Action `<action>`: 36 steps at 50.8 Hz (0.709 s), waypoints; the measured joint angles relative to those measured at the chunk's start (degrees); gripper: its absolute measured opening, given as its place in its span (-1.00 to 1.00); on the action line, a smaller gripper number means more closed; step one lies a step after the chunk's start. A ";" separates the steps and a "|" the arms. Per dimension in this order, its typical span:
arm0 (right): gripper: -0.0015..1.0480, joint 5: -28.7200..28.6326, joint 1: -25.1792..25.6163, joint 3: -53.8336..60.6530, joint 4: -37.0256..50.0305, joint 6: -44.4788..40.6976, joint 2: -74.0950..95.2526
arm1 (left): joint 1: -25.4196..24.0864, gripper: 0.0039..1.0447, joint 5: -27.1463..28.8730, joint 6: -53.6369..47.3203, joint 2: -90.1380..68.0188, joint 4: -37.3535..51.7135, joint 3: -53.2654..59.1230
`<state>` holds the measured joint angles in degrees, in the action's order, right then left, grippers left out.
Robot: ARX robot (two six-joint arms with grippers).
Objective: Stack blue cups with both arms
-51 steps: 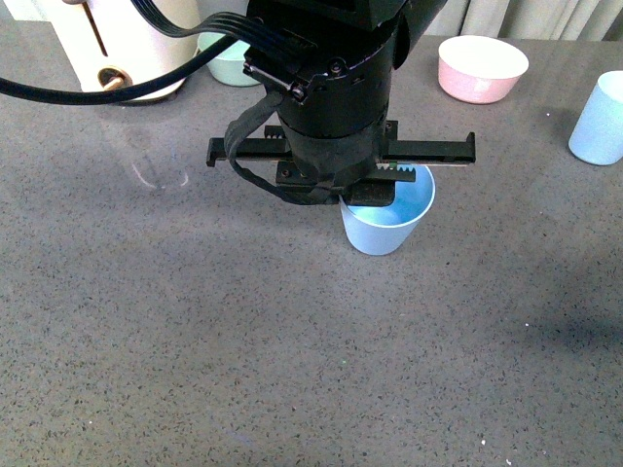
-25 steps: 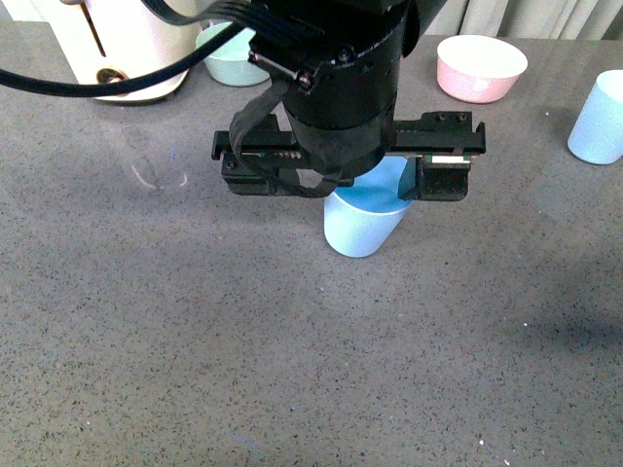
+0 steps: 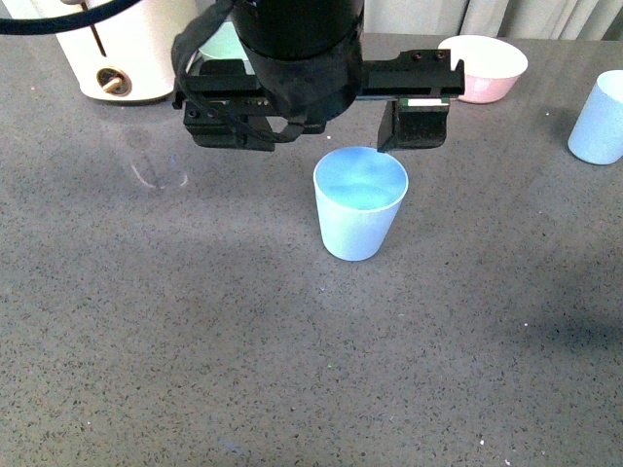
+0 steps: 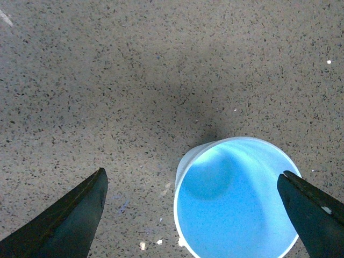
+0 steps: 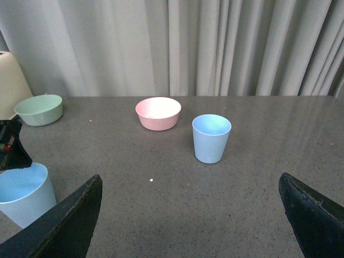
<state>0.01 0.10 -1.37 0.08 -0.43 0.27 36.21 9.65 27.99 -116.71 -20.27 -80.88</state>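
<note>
One blue cup stands upright on the grey table in the middle of the front view. My left gripper hangs open just above and behind it, touching nothing. In the left wrist view the cup's mouth lies between the two spread black fingers, nearer one of them. The second blue cup stands upright at the far right edge. In the right wrist view it stands well ahead of my open, empty right gripper. The first cup also shows there. The right gripper is out of the front view.
A pink bowl sits at the back right and shows in the right wrist view. A mint-green bowl and a white appliance stand at the back left. A curtain hangs behind the table.
My left gripper has lifted up and back off the cup. The cup now stands free and fully in view, slightly further left than a second ago.
</note>
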 joint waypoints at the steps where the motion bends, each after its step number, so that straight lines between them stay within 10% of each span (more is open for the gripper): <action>1: 0.83 0.00 0.00 0.00 0.00 0.00 0.00 | -0.09 0.84 0.02 -0.11 0.37 0.00 0.26; 24: 0.83 0.00 0.00 0.00 0.00 0.00 0.00 | -3.21 0.84 0.63 -7.06 17.49 11.28 12.20; 29: 0.83 -0.02 0.00 0.00 0.00 0.00 0.00 | -6.47 0.54 13.68 -17.20 24.90 39.26 25.20; 36: 0.83 0.00 0.00 0.00 0.00 0.02 0.00 | -11.87 0.09 14.82 -24.26 33.27 63.67 41.55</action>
<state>0.01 0.10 -1.37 0.08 -0.40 0.27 24.34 24.47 3.73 -83.44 43.40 -39.33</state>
